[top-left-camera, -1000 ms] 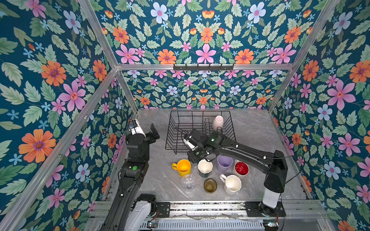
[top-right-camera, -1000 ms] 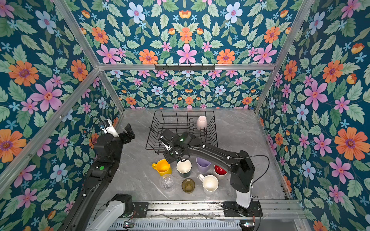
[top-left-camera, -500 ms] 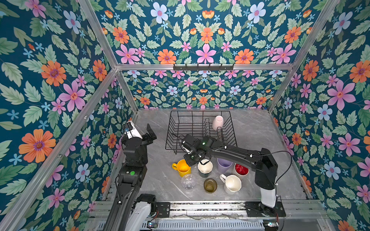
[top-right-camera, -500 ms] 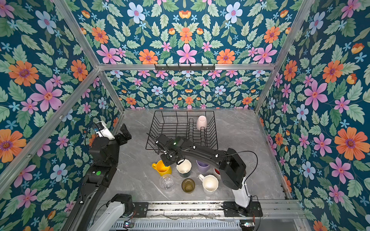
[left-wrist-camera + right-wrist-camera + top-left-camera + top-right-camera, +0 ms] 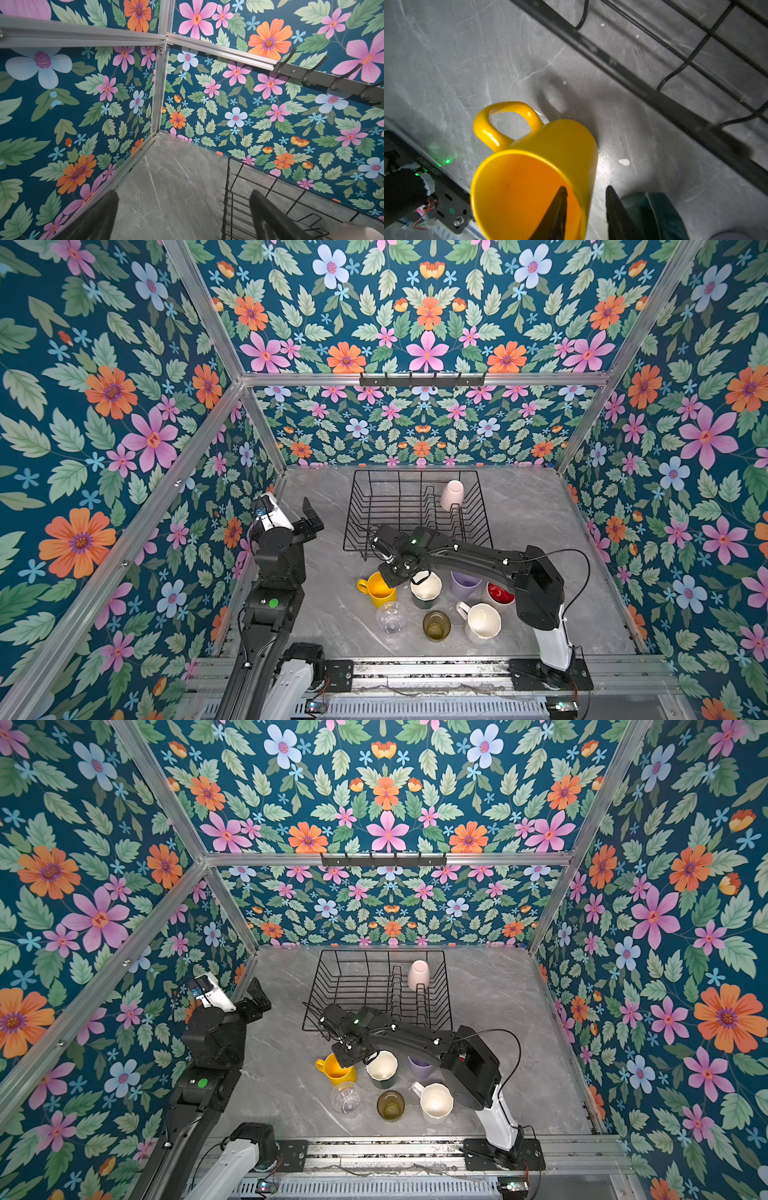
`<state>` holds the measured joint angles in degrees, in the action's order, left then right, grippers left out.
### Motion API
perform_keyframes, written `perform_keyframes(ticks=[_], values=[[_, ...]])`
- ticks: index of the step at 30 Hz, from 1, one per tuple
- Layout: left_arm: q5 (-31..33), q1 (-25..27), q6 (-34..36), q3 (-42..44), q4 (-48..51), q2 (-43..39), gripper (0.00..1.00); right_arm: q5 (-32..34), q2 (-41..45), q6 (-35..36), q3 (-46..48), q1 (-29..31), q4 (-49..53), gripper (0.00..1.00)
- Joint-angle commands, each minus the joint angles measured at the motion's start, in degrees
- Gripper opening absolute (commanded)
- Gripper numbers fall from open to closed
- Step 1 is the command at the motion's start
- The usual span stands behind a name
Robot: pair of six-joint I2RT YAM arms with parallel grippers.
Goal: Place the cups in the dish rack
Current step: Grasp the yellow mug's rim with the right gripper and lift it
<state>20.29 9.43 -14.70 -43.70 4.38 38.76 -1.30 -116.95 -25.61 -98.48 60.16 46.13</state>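
A: Layout?

B: Grey worktop (image 5: 324, 614) with the dish rack (image 5: 415, 472) at the back. One pale pink cup (image 5: 452, 495) sits upside down in its far right corner. Seven more cups (image 5: 482, 624) stand clustered on the worktop in front of the rack.

A: Arms?

B: The left gripper (image 5: 182, 207) is wide open and empty, raised off to the left of the rack. The right gripper (image 5: 586, 190) reaches across to the yellow mug (image 5: 379, 591), leftmost of the cluster, just beside the dark green mug (image 5: 424, 591).

A: Clamped?

B: No. Jaws are narrow, one finger inside the mug and one outside, straddling the wall. The right wrist view shows a strip of worktop between the outer finger and the wall. Both top views hide that, since the gripper covers the rim.

A: What does the wrist miss?

B: What's in the rack, and most of the cluster. Only the top views give those.

A: Handling?

B: Looks like glazed ceramic: stiff, slick, some weight, and it would chip on wire. A wall pinch away from the handle seems right. Seat it deep; it may swing.
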Motion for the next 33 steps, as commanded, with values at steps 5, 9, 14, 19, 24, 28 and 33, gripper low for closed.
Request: perform_keyframes(ticks=[5,9,14,19,24,28,33], values=[[0.89,-0.03,0.29,0.32,-0.51,-0.36,0.99,0.17,-1.27,-0.55,-0.84,0.48,-1.35,0.20],[1.06,-0.03,0.42,0.49,-0.86,-0.44,0.99,-0.29,-1.18,-0.50,-1.36,0.57,-1.30,0.12],[1.59,-0.03,0.37,0.88,-1.25,-0.87,0.99,-0.94,-0.62,0.03,-1.71,0.53,-1.40,0.00],[1.94,-0.03,0.69,0.99,-1.57,-1.32,0.99,-2.26,-0.06,0.38,-1.90,0.75,-1.50,0.00],[2.98,-0.03,0.72,1.00,-2.08,-1.84,0.99,-4.86,2.91,1.25,-2.77,0.92,-1.59,0.00],[3.40,-0.03,0.69,1.21,-3.13,-2.79,0.99,-7.13,7.10,1.95,-3.13,0.92,-1.74,0.00],[2.30,-0.03,0.26,1.32,-4.41,-3.81,0.99,-10.62,11.71,1.95,-2.29,0.03,-1.91,0.00]])
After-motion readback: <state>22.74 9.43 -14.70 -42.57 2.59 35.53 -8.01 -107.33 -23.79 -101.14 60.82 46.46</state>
